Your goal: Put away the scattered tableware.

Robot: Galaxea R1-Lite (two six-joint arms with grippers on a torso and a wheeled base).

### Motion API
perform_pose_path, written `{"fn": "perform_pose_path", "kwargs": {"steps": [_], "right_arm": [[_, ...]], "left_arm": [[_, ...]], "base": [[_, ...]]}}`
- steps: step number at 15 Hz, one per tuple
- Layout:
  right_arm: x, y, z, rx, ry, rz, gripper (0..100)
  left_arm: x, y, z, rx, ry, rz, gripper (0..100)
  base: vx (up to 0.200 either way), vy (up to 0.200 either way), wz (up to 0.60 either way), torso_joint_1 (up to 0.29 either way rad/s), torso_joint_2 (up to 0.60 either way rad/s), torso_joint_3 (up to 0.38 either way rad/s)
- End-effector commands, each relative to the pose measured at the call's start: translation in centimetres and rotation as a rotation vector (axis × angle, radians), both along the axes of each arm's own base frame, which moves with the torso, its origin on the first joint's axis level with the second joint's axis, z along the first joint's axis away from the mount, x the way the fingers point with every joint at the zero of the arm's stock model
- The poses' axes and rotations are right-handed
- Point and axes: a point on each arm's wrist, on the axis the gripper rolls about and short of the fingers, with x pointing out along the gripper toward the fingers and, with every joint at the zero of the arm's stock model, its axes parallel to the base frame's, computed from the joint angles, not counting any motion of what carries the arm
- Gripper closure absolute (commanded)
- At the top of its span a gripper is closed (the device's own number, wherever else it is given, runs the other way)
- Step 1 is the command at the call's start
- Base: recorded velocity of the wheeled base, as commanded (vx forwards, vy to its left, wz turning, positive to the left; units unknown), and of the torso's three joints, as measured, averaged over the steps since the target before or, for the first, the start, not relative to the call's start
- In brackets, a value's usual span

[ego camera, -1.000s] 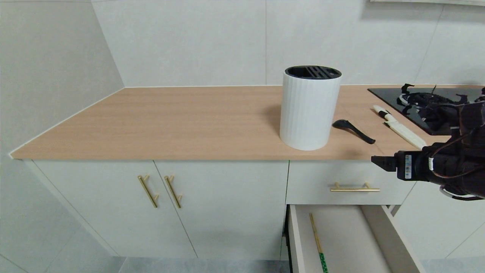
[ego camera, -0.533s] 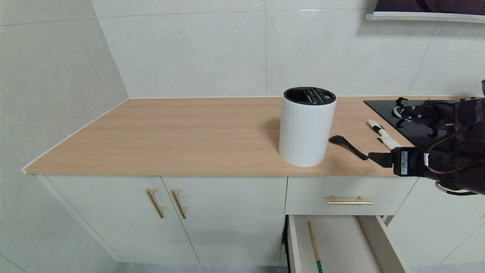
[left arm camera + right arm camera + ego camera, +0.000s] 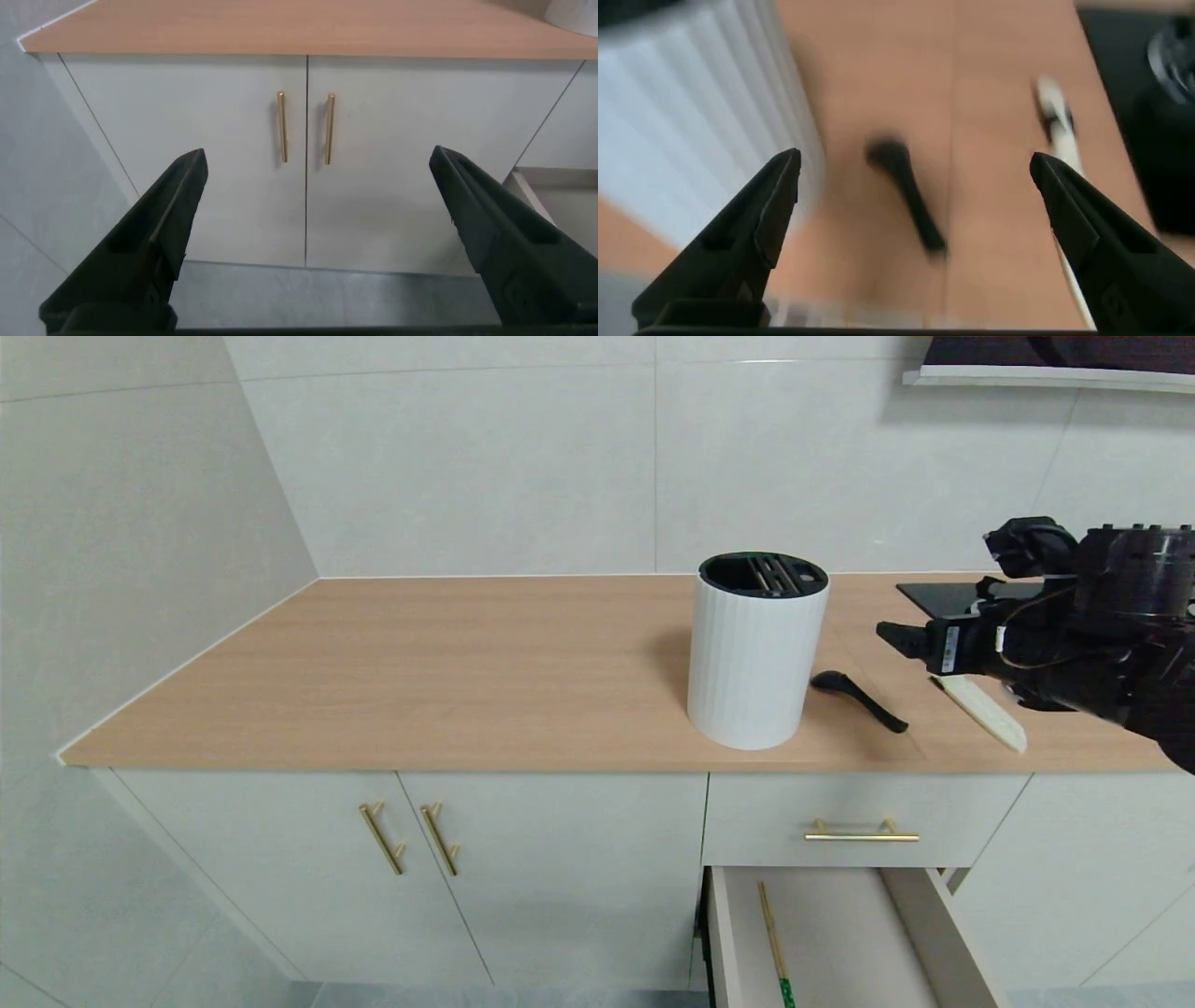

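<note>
**Right end effector (image 3: 901, 639) spread wide above the counter (image 3: 420, 663)**

Head view: The right end effector hangs over the right part of a wooden counter and holds nothing. On the counter below it lie a black spoon (image 3: 859, 698) and a white knife (image 3: 980, 709), apart from each other. The knife is the nearer of the two to the black hob (image 3: 934, 597). The spoon's bowl lies just beside a tall white ribbed holder (image 3: 756, 663) with a slotted black top, standing upright. Under the counter a drawer (image 3: 840, 933) is pulled out. A thin chopstick (image 3: 773, 933) with a green end lies lengthwise in it, near its left wall.

Left wrist view: The left end effector (image 3: 318, 168) is spread wide and empty. It faces two white cupboard doors (image 3: 187, 159) with gold handles (image 3: 281, 126), below the counter's edge.

Right wrist view: The two dark fingers (image 3: 766, 215) stand far apart with nothing between them. The spoon lies on the counter below the gap, between the holder and the knife. The hob is beyond the knife.
</note>
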Motion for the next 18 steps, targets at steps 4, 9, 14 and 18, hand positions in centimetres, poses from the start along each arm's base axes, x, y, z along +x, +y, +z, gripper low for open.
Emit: {"fn": "perform_pose_path", "kwargs": {"steps": [4,9,14,18], "right_arm": [[2.5,-4.2,-4.2,0.031,0.064,0.224,0],[4.4,-4.2,-7.8,0.021,0.148,0.305,0],[6.7,-3.7,-10.7,-0.038,0.197,0.187,0],[7.7,-3.5,-11.7,-0.051,0.179,0.142,0]], "left_arm": [[0.0,0.0,0.0,-0.001,0.000,0.001,0],[0.0,0.0,0.0,-0.001,0.000,0.001,0],[0.0,0.0,0.0,-0.001,0.000,0.001,0],[0.0,0.0,0.0,-0.001,0.000,0.001,0]], "base": [[0.000,0.000,0.00,0.000,0.00,0.000],[0.000,0.000,0.00,0.000,0.00,0.000],[0.000,0.000,0.00,0.000,0.00,0.000],[0.000,0.000,0.00,0.000,0.00,0.000]]}}
